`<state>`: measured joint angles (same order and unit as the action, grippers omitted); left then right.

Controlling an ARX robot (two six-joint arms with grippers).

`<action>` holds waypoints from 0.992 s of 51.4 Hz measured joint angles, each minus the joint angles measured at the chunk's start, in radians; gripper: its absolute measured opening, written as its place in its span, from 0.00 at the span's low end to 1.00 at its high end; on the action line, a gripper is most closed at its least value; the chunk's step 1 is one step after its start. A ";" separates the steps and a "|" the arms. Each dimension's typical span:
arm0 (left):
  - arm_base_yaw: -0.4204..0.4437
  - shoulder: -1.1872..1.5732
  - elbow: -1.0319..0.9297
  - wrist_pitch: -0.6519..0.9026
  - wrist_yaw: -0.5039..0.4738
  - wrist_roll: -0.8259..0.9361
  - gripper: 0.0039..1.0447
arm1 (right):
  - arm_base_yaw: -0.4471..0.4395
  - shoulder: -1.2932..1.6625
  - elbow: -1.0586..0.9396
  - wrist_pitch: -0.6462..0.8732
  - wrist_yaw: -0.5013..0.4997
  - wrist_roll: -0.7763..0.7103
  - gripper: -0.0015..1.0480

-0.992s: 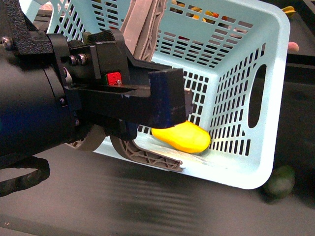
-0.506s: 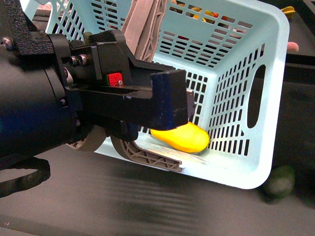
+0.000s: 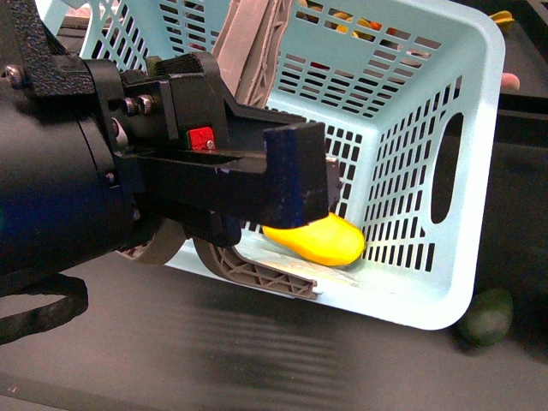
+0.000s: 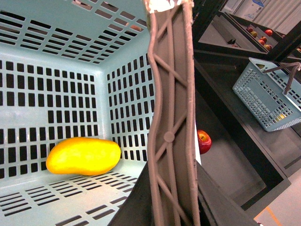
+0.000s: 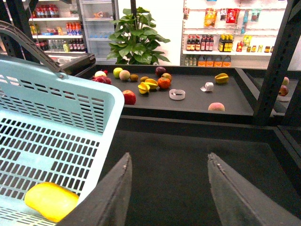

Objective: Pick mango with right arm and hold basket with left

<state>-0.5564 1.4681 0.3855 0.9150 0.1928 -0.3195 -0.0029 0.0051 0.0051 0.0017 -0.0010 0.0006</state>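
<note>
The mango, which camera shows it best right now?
The left wrist view: the mango lies whole and unobstructed on the basket floor. In the front view the left arm hides one end. The right wrist view shows it small, though whole.

This is a grocery shop, shown by white wall shelves lined with bottles and packets [image 5: 221,44], a glass-door drinks fridge [image 5: 96,16], loose fruit [image 5: 163,83] on a long black display counter [image 5: 188,106], and a light blue slotted plastic shopping basket [image 5: 51,103].
</note>
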 joint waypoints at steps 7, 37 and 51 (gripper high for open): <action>0.014 0.037 0.017 0.027 0.000 0.026 0.08 | 0.000 0.000 0.000 0.000 0.000 0.000 0.71; 0.254 0.464 0.526 -0.129 -0.449 -0.690 0.08 | 0.000 -0.001 0.000 0.000 0.000 0.000 0.92; 0.299 0.535 0.619 -0.327 -0.642 -0.949 0.08 | 0.000 -0.001 0.000 0.000 0.000 0.000 0.92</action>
<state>-0.2569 2.0033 1.0046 0.5884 -0.4488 -1.2690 -0.0029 0.0044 0.0051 0.0017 -0.0010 0.0006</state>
